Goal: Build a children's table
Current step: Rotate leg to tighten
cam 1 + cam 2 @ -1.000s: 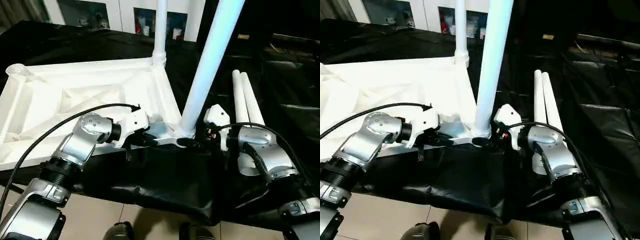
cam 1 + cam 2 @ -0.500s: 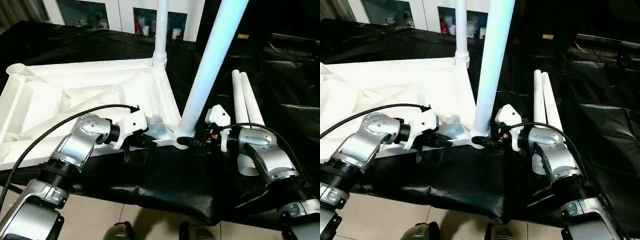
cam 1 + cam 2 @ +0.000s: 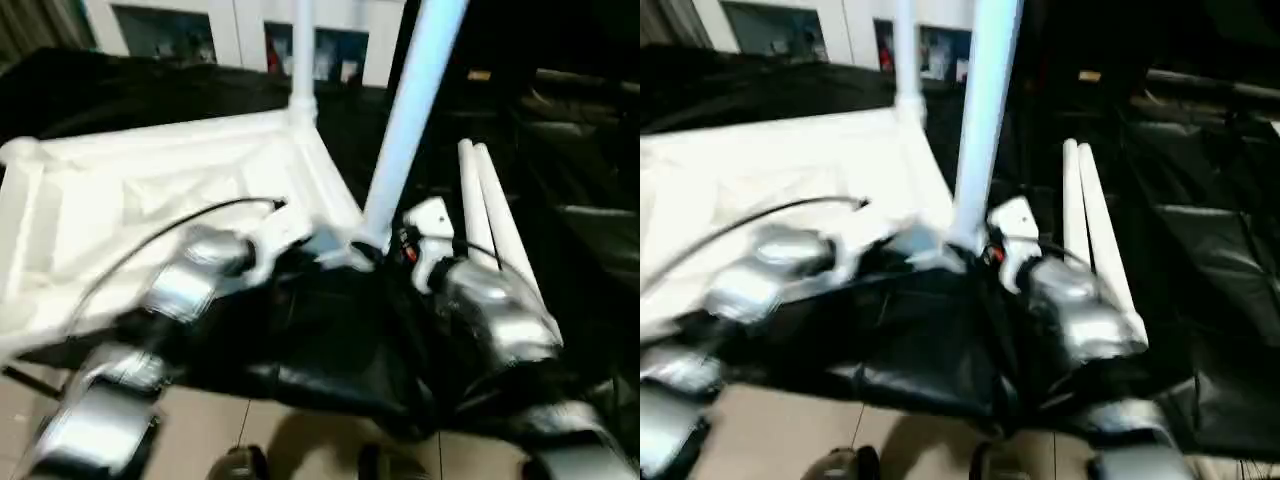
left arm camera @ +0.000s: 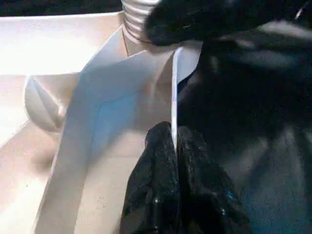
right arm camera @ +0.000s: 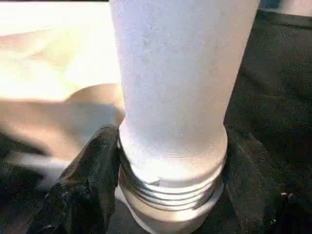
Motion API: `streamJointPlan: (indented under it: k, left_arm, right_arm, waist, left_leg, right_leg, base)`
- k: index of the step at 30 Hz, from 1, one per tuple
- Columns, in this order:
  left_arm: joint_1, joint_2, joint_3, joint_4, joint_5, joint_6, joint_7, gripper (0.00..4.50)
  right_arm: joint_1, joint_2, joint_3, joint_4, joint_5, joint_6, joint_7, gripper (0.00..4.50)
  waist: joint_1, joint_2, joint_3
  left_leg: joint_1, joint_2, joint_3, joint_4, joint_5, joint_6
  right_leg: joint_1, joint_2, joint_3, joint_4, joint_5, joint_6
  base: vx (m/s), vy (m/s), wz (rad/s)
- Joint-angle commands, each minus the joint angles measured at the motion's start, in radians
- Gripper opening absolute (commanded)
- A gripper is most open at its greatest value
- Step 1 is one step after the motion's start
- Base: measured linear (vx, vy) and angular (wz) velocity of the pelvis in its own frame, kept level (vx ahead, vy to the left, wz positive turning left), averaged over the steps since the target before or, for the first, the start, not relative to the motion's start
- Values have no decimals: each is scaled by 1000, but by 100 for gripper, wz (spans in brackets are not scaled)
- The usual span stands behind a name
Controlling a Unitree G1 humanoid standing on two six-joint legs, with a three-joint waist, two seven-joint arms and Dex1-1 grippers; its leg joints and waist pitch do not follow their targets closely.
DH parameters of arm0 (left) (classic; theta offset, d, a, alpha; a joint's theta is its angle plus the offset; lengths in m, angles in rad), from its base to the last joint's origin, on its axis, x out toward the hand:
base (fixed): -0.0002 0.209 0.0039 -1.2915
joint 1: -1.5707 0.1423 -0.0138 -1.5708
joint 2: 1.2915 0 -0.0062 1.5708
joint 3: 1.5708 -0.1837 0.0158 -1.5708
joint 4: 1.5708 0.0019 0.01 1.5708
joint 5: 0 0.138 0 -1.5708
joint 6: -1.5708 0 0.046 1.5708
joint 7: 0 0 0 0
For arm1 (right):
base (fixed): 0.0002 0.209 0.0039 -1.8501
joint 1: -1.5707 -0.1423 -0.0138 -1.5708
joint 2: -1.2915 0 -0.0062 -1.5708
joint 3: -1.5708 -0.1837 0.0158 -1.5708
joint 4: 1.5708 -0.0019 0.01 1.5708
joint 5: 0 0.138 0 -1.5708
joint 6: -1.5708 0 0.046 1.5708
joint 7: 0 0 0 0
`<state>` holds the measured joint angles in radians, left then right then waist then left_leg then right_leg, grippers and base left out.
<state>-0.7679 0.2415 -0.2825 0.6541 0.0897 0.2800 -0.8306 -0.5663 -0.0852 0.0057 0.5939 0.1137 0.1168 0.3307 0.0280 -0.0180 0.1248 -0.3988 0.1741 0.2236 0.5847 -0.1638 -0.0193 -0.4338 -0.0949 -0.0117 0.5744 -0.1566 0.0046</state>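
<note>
The white tabletop [image 3: 150,180] lies ribbed side up on black cloth. One leg [image 3: 300,60] stands in its far corner socket. A second leg [image 3: 405,110] stands in the near right corner socket. My left gripper [image 4: 173,146] is shut on the thin rim wall of the tabletop [image 4: 97,112] beside that corner. My right gripper [image 3: 378,252] is closed around the base of the near leg [image 5: 175,73], with one finger [image 5: 92,180] pressed against its threaded collar. Two loose legs [image 3: 480,200] lie side by side to the right.
Black cloth [image 3: 330,350] covers the work surface and hangs over its near edge above a tiled floor [image 3: 200,440]. Cabinets [image 3: 160,30] stand behind. The cable [image 3: 150,240] of my left arm arcs over the tabletop.
The whole picture has shifted and blurred, so the camera moved. The right gripper's jaws have closed in on the near leg's base. The left gripper keeps its hold on the rim.
</note>
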Motion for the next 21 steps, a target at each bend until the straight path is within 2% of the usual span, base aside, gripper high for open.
streamJointPlan:
  k: [1, 3, 4, 5, 6, 7, 8, 10, 11, 12, 14, 15, 16, 17, 18, 19, 20, 21]
  left_arm:
    - [8, -29, 9, 94, 13, 37, 105, 0]
    - [3, -34, 8, 101, 17, 40, 113, 0]
    - [-9, -42, 9, 120, 28, 26, 120, 0]
    - [-12, -43, 10, 124, 29, 18, 117, 0]
    - [-14, -39, 7, 120, 32, 5, 101, 0]
    - [-14, -37, 5, 116, 32, 0, 94, 0]
    - [-9, -31, 1, 103, 29, -11, 72, 0]
    - [0, -15, -8, 79, 27, -22, 42, 0]
    - [3, -9, -12, 71, 27, -31, 32, 0]
    - [14, 13, -21, 58, 23, -48, -8, 0]
    - [21, 25, -26, 50, 17, -73, -38, 0]
    - [27, 37, -28, 37, 10, -72, -63, 0]
    - [31, 44, -28, 29, 6, -69, -77, 0]
    - [44, 63, -35, 8, 0, -109, -125, 0]
    - [51, 74, -39, -4, -4, -118, -151, 0]
    - [52, 77, -40, -7, -4, -117, -157, 0]
    - [75, 105, -50, -49, -24, -161, -236, 0]
    - [75, 105, -50, -49, -24, -161, -236, 0]
  right_arm:
    - [5, 38, -19, 77, -9, 28, -142, 268]
    - [-1, 50, -16, 84, -16, 23, -165, 268]
    - [-14, 74, -25, 95, -20, 6, -180, 268]
    - [-17, 78, -28, 97, -17, -2, -172, 268]
    - [-17, 80, -29, 80, -3, -27, -129, 268]
    - [-16, 81, -30, 72, 2, -35, -114, 268]
    - [-10, 83, -36, 49, 33, -36, -59, 268]
    - [2, 71, -31, 7, 54, -47, 4, 338]
    - [6, 64, -27, -5, 54, -53, 20, 338]
    - [16, 28, -14, -37, 56, -54, 59, 340]
    - [21, 9, -9, -53, 67, -46, 89, 360]
    - [27, -13, -3, -75, 83, -28, 134, 372]
    - [30, -25, 1, -88, 93, -17, 163, 379]
    - [42, -63, 13, -120, 103, 7, 237, 381]
    - [49, -86, 17, -141, 116, 29, 287, 399]
    - [51, -91, 18, -146, 120, 35, 298, 399]
    - [75, -150, 41, -193, 133, 54, 420, 399]
    - [75, -150, 41, -193, 133, 54, 420, 399]
  waist:
    - [-11, 5, -55]
    - [-14, 6, -56]
    - [-14, 8, -57]
    - [-13, 9, -59]
    - [-13, 6, -62]
    - [-13, 6, -62]
    - [-9, 7, -68]
    - [-5, 5, -70]
    - [-4, 5, -71]
    - [-1, 2, -74]
    - [0, 1, -76]
    - [0, -1, -79]
    - [2, 0, -81]
    - [2, 0, -81]
    - [5, -3, -80]
    - [7, -2, -80]
    - [9, 0, -86]
    - [11, -2, -86]
  left_leg:
    - [57, 43, -45, -90, -502, -59]
    - [58, 40, -51, -92, -533, -63]
    - [56, 40, -53, -96, -539, -61]
    - [59, 41, -53, -96, -542, -59]
    - [56, 41, -54, -102, -526, -51]
    - [56, 41, -54, -102, -526, -51]
    - [51, 46, -51, -106, -486, -41]
    - [46, 49, -44, -106, -433, -28]
    - [43, 49, -43, -106, -415, -22]
    - [36, 49, -38, -103, -358, 1]
    - [34, 48, -35, -100, -330, 13]
    - [31, 46, -35, -96, -306, 25]
    - [31, 47, -32, -93, -275, 34]
    - [33, 47, -30, -91, -270, 40]
    - [32, 47, -29, -88, -267, 52]
    - [36, 48, -27, -85, -262, 55]
    - [40, 49, -25, -80, -245, 62]
    - [35, 49, -26, -78, -223, 68]
  right_leg:
    - [4, -39, 15, -98, -592, -116]
    - [4, -38, 8, -104, -621, -92]
    - [8, -38, 4, -108, -618, -81]
    - [7, -39, 3, -111, -611, -79]
    - [14, -37, 3, -110, -566, -83]
    - [14, -37, 3, -110, -566, -83]
    - [22, -40, 7, -103, -487, -106]
    - [25, -40, 14, -95, -401, -137]
    - [28, -40, 15, -92, -376, -147]
    - [37, -42, 18, -82, -315, -169]
    - [38, -43, 18, -79, -299, -179]
    - [46, -45, 18, -78, -297, -186]
    - [45, -45, 19, -74, -279, -192]
    - [42, -43, 19, -74, -273, -197]
    - [44, -43, 20, -75, -278, -199]
    - [39, -43, 23, -73, -277, -203]
    - [41, -42, 23, -69, -251, -218]
    - [47, -41, 22, -63, -221, -223]
  base:
    - [0, 0, 0]
    - [0, 0, 0]
    - [0, 0, 0]
    - [0, 0, 0]
    - [0, 0, 0]
    - [0, 0, 0]
    - [0, 0, 0]
    - [0, 0, 0]
    - [0, 0, 0]
    - [0, 0, 0]
    - [0, 0, 0]
    - [0, 0, 0]
    - [0, 0, 0]
    - [0, 0, 0]
    - [0, 0, 0]
    - [53, -35, 7]
    - [53, -35, 7]
    - [65, -33, 8]
